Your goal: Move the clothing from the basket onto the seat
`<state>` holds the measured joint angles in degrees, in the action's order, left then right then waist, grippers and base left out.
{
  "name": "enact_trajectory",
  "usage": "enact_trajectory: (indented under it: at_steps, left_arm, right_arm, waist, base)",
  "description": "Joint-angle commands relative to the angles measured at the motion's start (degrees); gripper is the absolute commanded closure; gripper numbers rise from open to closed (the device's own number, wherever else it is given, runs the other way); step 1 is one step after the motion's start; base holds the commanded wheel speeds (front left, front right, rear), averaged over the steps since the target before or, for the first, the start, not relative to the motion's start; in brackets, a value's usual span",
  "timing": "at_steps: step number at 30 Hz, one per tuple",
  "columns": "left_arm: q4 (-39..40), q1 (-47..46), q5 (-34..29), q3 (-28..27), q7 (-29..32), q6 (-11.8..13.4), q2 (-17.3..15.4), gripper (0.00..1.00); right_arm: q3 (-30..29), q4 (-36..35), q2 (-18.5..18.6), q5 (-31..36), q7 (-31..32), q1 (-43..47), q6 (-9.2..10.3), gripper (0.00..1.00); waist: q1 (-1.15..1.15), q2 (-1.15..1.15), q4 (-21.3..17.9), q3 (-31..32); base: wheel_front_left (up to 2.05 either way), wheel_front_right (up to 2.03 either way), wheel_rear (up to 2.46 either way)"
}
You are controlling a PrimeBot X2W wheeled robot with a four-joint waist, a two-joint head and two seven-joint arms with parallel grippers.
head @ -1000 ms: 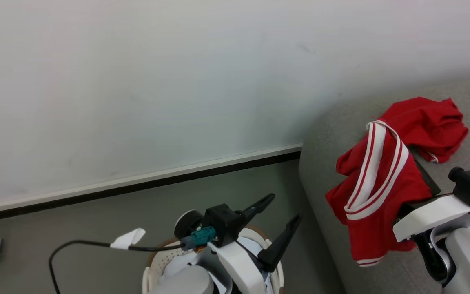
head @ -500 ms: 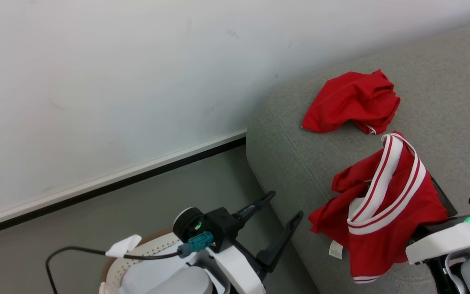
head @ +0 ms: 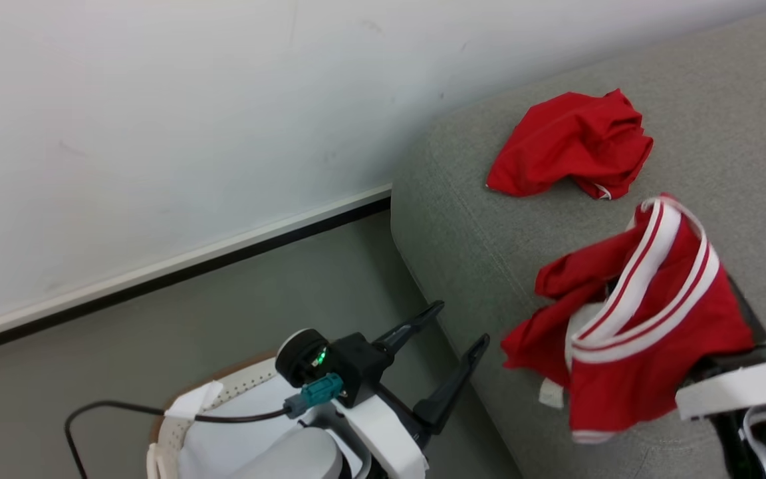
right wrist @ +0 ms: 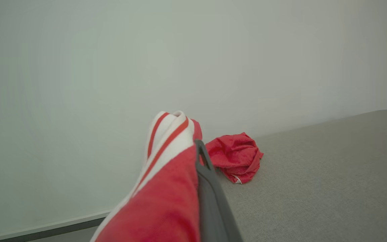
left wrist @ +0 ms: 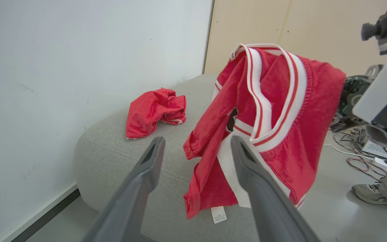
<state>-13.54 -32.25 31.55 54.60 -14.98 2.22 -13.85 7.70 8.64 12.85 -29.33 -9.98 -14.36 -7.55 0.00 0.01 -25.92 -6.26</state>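
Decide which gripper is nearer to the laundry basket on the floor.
Left. The left gripper hangs open just above and past the basket, beside the seat's edge. The right gripper is farther off, up over the seat, holding the jersey.

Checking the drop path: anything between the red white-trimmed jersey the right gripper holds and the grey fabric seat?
Nothing visible. The red white-trimmed jersey hangs over bare grey fabric seat; the crumpled red garment lies farther back on it, apart from the jersey.
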Motion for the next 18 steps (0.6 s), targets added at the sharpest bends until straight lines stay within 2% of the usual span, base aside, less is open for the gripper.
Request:
enact_trajectory:
  at_steps: [1,7,18]
  left_arm:
    - [0.31,-0.66,-1.05,-0.07,-0.07,-0.27,-0.59,0.0]
    - [1.77,-3.7,-1.93,0.13,1.53,-0.83,-1.76,0.0]
    - [6.9,-10.5,-4.68,-0.73,4.3,-1.65,-5.06,0.0]
  right_arm:
    - [-0.7,-1.09,0.37,0.45,0.29,-2.32,0.13,1.0]
    - [-5.06,-2.73,3.45,-0.18,2.75,-10.25,0.13,1.0]
    - [-20.85,-0.81,12.65,-2.93,5.08,-21.22,0.13,1.0]
  waist:
    - [0.0,-0.01,0.33,-1.2]
    - [0.0,-0.01,2.66,-7.67]
    - [0.0,-0.01,9.24,-23.23]
  base:
    - [0.0,0.0,0.0]
    - [0.0,0.0,0.0]
    - [0.0,0.0,0.0]
